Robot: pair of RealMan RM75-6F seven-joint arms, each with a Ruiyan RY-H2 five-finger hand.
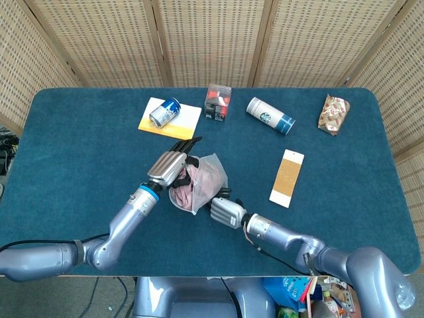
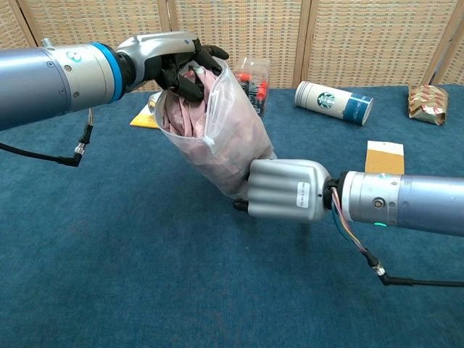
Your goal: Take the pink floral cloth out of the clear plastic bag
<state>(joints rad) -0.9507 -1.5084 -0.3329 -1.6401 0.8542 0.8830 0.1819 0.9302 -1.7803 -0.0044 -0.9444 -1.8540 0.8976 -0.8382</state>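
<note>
Both hands met at the bag [image 2: 228, 138], which stood tilted above the blue table [image 1: 79, 152], its long axis running from the mouth at upper left down to the bottom at lower right. The left hand [image 2: 170, 61] had its dark fingers [image 2: 190, 85] closed on the cloth [image 2: 181, 112] inside the open mouth. The right hand [image 2: 283, 192] clamped the bag's lower end from the right. Along the far edge lay a can [image 1: 164, 111], a box [image 1: 217, 101], a cup [image 1: 270, 115] and a packet [image 1: 333, 113]; wicker screens [image 1: 212, 40] stood behind.

cloth [image 2: 190, 109] in bag [image 2: 235, 148]; left hand [image 2: 170, 61] above; right hand [image 2: 279, 190] below
</note>
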